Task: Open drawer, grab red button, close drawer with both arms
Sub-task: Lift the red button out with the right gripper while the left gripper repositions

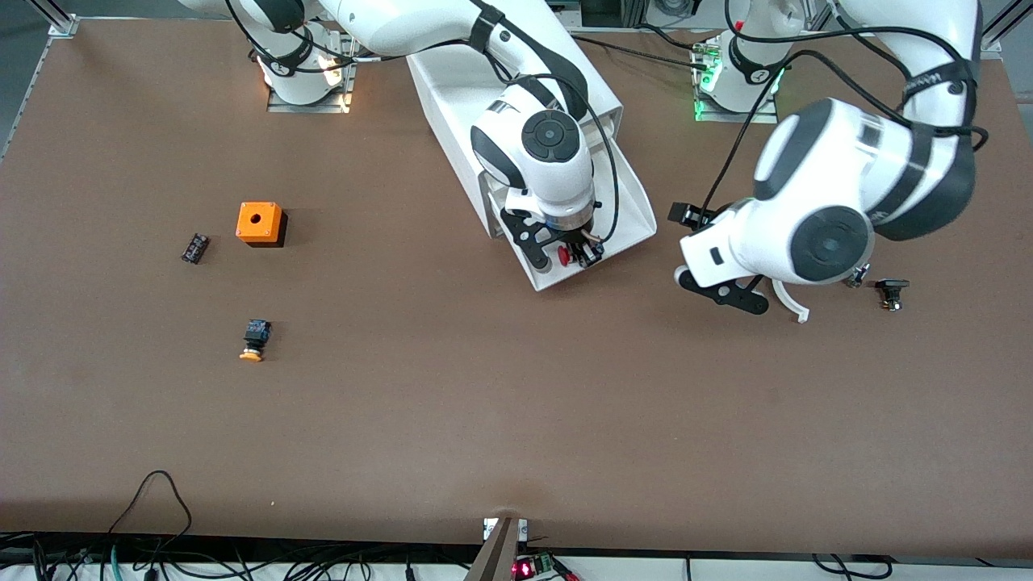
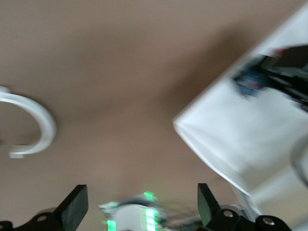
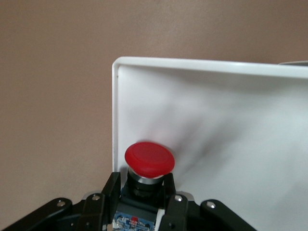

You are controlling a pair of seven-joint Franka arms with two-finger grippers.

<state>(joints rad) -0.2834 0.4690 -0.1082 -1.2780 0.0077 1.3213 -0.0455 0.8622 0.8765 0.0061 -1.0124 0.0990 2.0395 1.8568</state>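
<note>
The white drawer (image 1: 633,211) stands pulled out of its white cabinet (image 1: 452,89), toward the front camera. My right gripper (image 1: 581,255) reaches down into the drawer's front corner and is shut on the button (image 1: 563,256). In the right wrist view the red cap (image 3: 149,158) sticks out past the fingers (image 3: 109,192), which clamp the black-and-blue body just above the drawer floor (image 3: 216,125). My left gripper (image 1: 678,246) hangs open over the table beside the drawer, toward the left arm's end. Its wrist view shows its fingers (image 2: 74,207) wide apart with nothing between them, and the drawer (image 2: 226,144).
An orange cube box (image 1: 260,223), a small black part (image 1: 194,248) and an orange-yellow capped button (image 1: 255,339) lie toward the right arm's end. A white curved piece (image 1: 792,305) and a small black part (image 1: 892,290) lie by the left arm.
</note>
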